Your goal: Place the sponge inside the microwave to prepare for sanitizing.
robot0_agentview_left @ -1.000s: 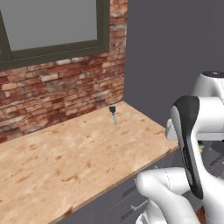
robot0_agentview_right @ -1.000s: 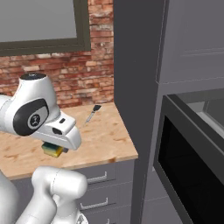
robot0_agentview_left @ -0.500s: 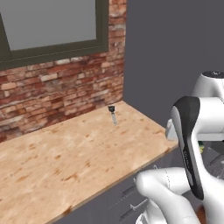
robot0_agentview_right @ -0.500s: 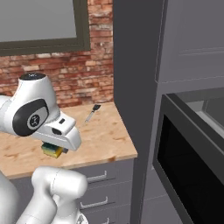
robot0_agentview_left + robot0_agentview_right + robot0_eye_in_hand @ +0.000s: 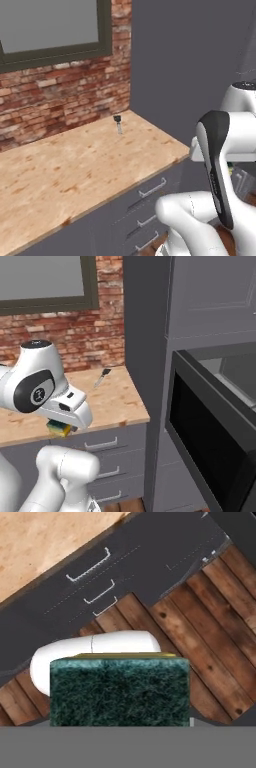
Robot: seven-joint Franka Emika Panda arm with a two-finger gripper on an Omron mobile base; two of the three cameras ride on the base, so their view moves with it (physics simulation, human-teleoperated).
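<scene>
nothing moved: rough green-topped sponge (image 5: 120, 689)

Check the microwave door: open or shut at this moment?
Open. In the right base view the microwave has its black-windowed door swung out toward the camera, and the light grey interior shows behind it.

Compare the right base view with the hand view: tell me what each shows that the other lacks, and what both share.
Right base view alone: the microwave with its dark door swung open, the brick wall, and a thin utensil on the counter. Hand view alone: the sponge's green face close up. Both: the sponge held up off the counter, the counter's wood, the wooden floor below, and the grey drawers with their handles.
</scene>
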